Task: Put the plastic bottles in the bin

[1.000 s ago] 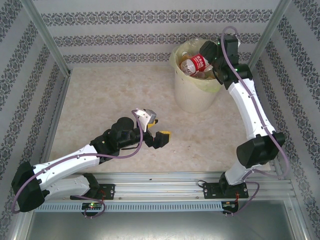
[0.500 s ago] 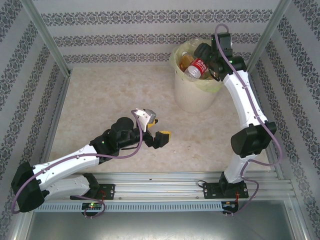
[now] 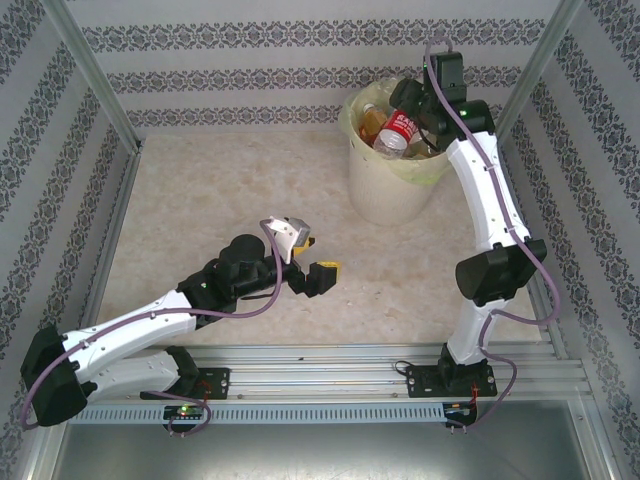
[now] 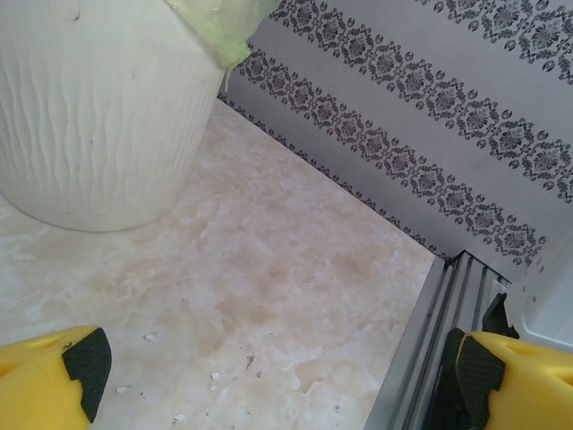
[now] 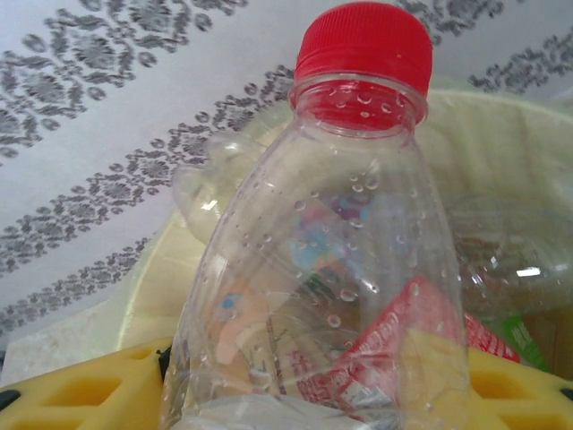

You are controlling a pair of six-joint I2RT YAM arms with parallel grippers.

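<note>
My right gripper point(image 3: 412, 118) hangs over the bin point(image 3: 385, 190), a cream bucket with a pale green liner, at the table's back right. It is shut on a clear plastic bottle point(image 3: 393, 131) with a red label and red cap. In the right wrist view this bottle point(image 5: 331, 269) stands between my yellow fingers point(image 5: 81, 394), cap pointing away, above the liner. Other plastic bottles point(image 3: 371, 122) lie inside the bin. My left gripper point(image 3: 318, 256) is held well above the table's middle, open and holding nothing. The left wrist view shows that gripper point(image 4: 282, 372) spread wide, with the bin's wall point(image 4: 89, 107) ahead.
Patterned walls enclose the table on three sides, and metal posts point(image 3: 530, 70) stand at the back corners. A metal rail point(image 4: 430, 331) runs along the table's front edge. Bare marble-look tabletop point(image 3: 220, 190) stretches left of the bin.
The right arm has swung left and further over the bin with the bottle, which now tilts more steeply into the opening. The left arm has stayed still.
</note>
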